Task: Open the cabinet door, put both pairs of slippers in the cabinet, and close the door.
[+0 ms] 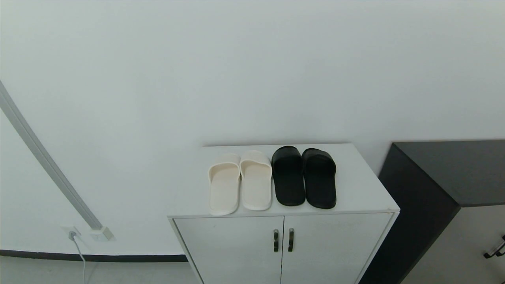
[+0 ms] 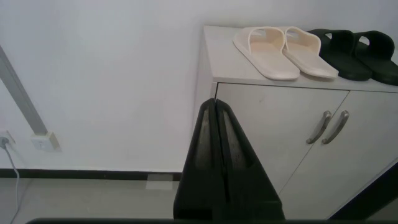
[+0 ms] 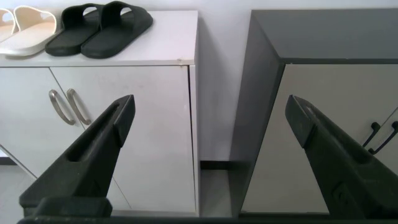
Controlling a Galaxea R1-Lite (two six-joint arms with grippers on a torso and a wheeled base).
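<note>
No step is showing as done: the cabinet [image 1: 363,185] doors [image 1: 232,248] are sitting shut, white slippers [image 1: 240,182] and black slippers [image 1: 303,176] are lying on top, the left claw [image 2: 216,104] is hanging pinched together and empty, and the right claw [image 3: 210,104] is gaping empty.

The white cabinet [image 1: 363,185] stood with its doors [image 1: 232,248] closed. On its top lay the cream slippers [image 1: 240,182], and just beside them the black slippers [image 1: 303,176].

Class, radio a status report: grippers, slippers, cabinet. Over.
Left gripper jaws shut, right gripper jaws open, both empty. White slippers and black slippers on cabinet top, doors closed. Handles unobstructed.
</note>
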